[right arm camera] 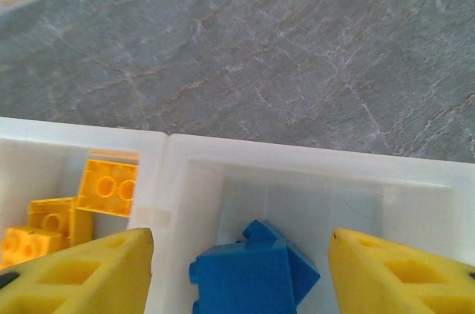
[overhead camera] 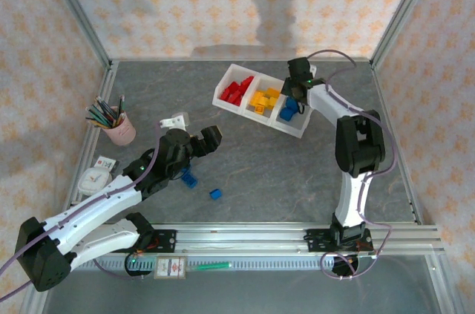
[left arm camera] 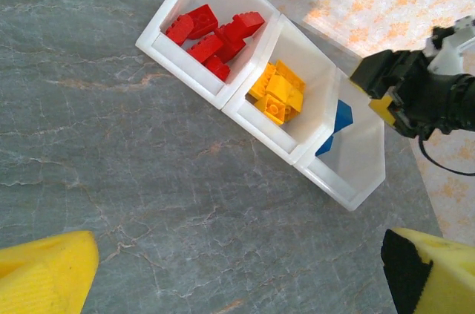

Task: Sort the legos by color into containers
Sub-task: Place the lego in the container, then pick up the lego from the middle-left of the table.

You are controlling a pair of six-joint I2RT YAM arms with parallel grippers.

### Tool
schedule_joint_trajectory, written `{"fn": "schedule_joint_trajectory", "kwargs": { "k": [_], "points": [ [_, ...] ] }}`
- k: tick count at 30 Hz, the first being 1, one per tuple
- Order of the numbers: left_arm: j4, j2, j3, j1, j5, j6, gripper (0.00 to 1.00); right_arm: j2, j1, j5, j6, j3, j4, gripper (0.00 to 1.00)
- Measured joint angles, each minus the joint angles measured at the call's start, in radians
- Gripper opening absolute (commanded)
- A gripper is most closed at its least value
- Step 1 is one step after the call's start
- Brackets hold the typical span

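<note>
legos [overhead camera: 261, 99] mostly binned, sitting in the tray [overhead camera: 241, 111] at about 1 o'clock from table [overhead camera: 282, 173] centre in the top view

tray long axis runs 10 o'clock to 4 o'clock, three compartments in a row:
- reds [left arm camera: 211, 39] at the 10 o'clock end, roughly six
- yellows [left arm camera: 278, 91] in the middle, roughly four
- blues [left arm camera: 343, 115] at the 4 o'clock end, mostly hidden behind the wall, cannot count from the left wrist view

reds and yellows are piled and overlapping, studs facing all ways, so the counts aren't firm and there's no common heading. right wrist view shows one blue brick [right arm camera: 252, 269] clearly in the end compartment, lying tilted; cannot tell its long axis

loose blues [overhead camera: 215, 194]: three on the table at 7 o'clock from the tray, near each other, too small to read which way they point

right gripper [overhead camera: 295, 97] hangs over the blue compartment, claw released: pads [right arm camera: 74, 269] stand either side of the blue brick with a gap on each side, nothing gripped

left gripper [overhead camera: 194, 130] at 8 o'clock from the tray, 12 o'clock of the loose blues, jaws spread wide and empty, aimed toward the tray

one pink pencil cup [overhead camera: 121, 130] at the 9 o'clock edge
</note>
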Motion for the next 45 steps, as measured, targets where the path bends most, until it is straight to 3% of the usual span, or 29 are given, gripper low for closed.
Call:
{"fn": "schedule_joint_trajectory", "kwargs": {
  "k": [7, 22, 32, 45],
  "points": [
    [-0.005, -0.042, 0.000, 0.000, -0.009, 0.000, 0.99, -0.137, 0.071, -0.003, 0.000, -0.022, -0.003, 0.67],
    [-0.173, -0.272, -0.019, 0.006, -0.103, -0.028, 0.99, -0.204, 0.446, -0.024, 0.027, -0.144, -0.008, 0.75],
    [-0.357, -0.420, -0.042, 0.006, -0.168, -0.076, 0.99, -0.018, 0.649, -0.116, 0.056, -0.070, 0.024, 0.79],
    [-0.532, -0.550, -0.040, 0.006, -0.236, -0.142, 0.99, 0.122, 0.808, -0.149, 0.099, 0.046, 0.026, 0.82]
  ]
}}
